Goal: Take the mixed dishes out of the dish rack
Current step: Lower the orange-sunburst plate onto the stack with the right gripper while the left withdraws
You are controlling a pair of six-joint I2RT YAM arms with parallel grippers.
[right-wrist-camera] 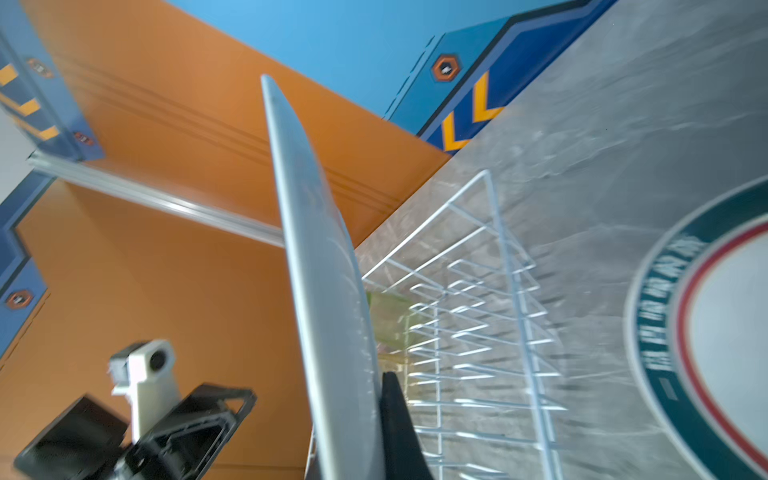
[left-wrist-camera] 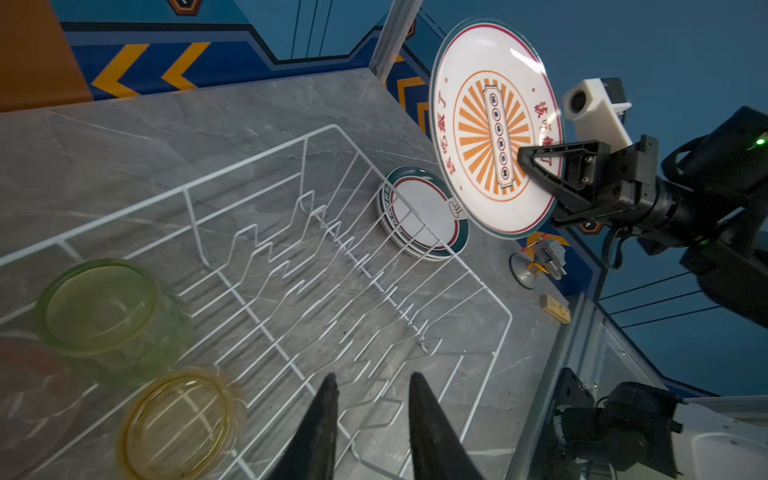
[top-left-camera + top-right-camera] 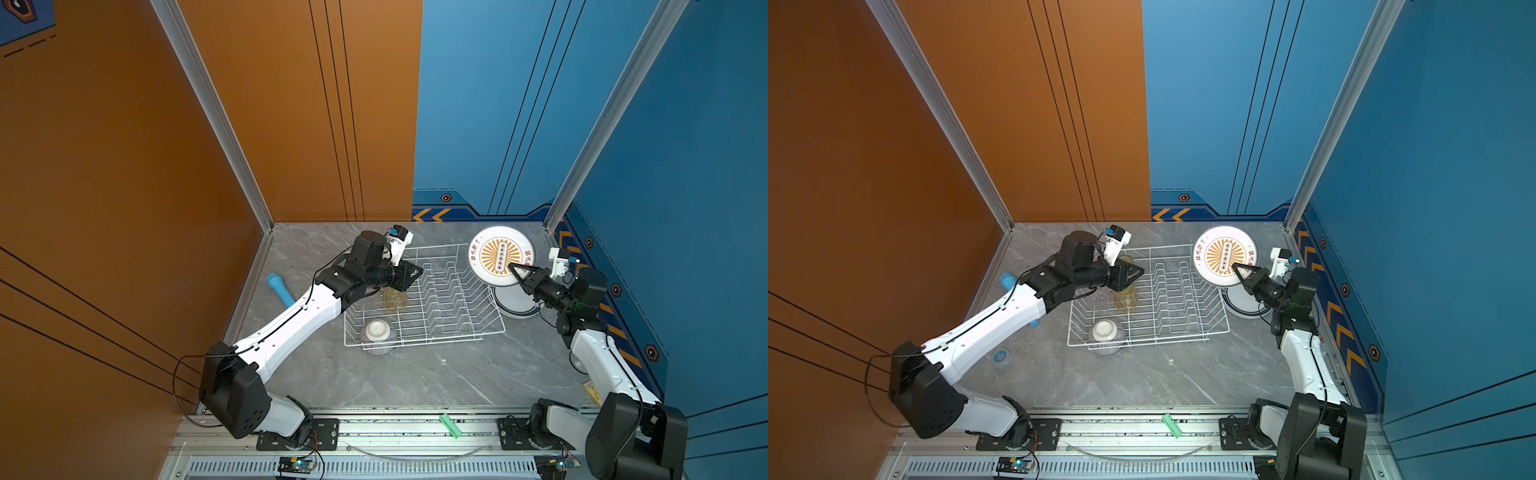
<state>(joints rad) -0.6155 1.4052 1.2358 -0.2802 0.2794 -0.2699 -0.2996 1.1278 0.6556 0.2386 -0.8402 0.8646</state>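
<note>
One plate (image 3: 494, 249) hangs nearly on edge, rim pinched in my right hand (image 3: 514, 267), just above the stack (image 3: 515, 307) beside the dish rack (image 3: 436, 291), at the counter's (image 3: 415, 382) far right corner; my left hand (image 2: 372, 376) gapes empty.

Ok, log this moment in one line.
right gripper: shut on plate, raised near stack | left gripper: open, over rack | tumblers in rack

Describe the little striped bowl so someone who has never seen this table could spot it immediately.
Find the white wire dish rack in the middle of the grey table. At its near left corner, the bowl sits upside down with its white foot up. Unlike the translucent yellow tumbler behind it, it is opaque with fine radial stripes.
</note>
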